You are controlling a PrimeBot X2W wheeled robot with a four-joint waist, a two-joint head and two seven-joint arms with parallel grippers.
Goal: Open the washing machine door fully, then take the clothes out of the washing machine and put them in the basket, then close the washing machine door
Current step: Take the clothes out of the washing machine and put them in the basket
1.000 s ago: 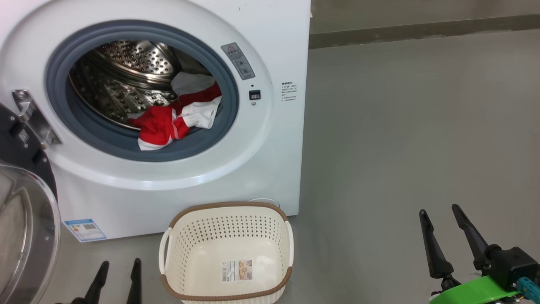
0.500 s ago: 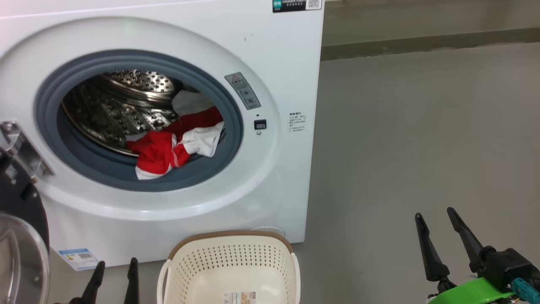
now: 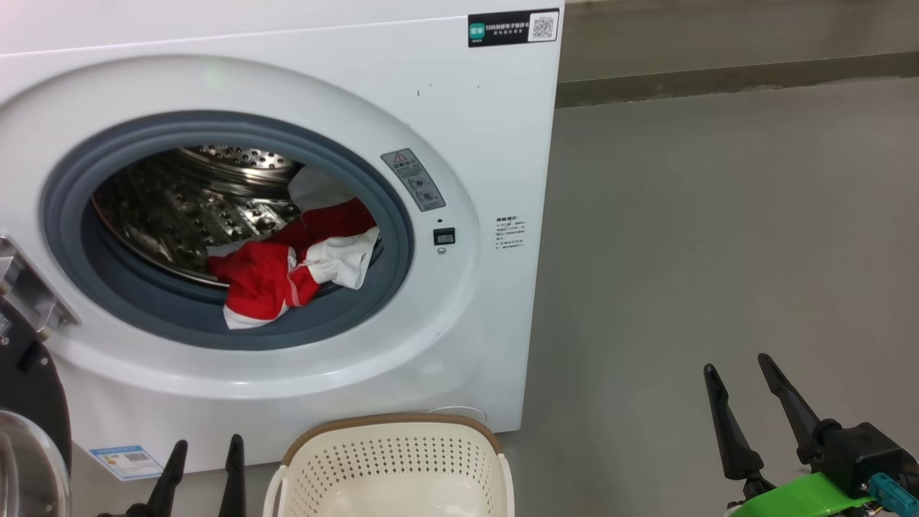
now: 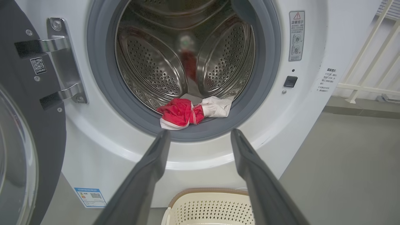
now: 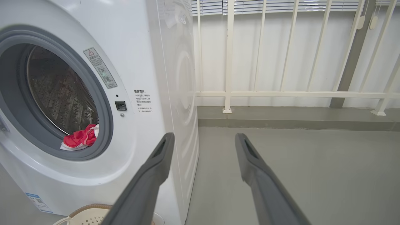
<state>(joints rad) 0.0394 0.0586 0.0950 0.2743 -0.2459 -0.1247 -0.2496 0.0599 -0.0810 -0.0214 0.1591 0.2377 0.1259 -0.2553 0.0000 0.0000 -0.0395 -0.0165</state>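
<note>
A: What stands where?
B: The washing machine (image 3: 467,143) is the biggest thing, and the washing machine door (image 3: 32,388) is swung open at its lower left. The basket (image 3: 391,459) sits on the floor (image 3: 718,215) just in front.
A: The clothes?
B: They're red and white, heaped at the drum (image 3: 179,208) mouth and spilling onto the grey ring (image 3: 388,215).
A: Grippers?
B: The left gripper (image 3: 207,444) and right gripper (image 3: 737,365) are both spread wide, holding nothing.

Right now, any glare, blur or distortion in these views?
Head view: sharp; faint green glare spot on the washing machine front. Left wrist view: blurred red reflection deep in the drum. Right wrist view: wide-angle lens splays the railing bars; sheen on the machine's side.
</note>
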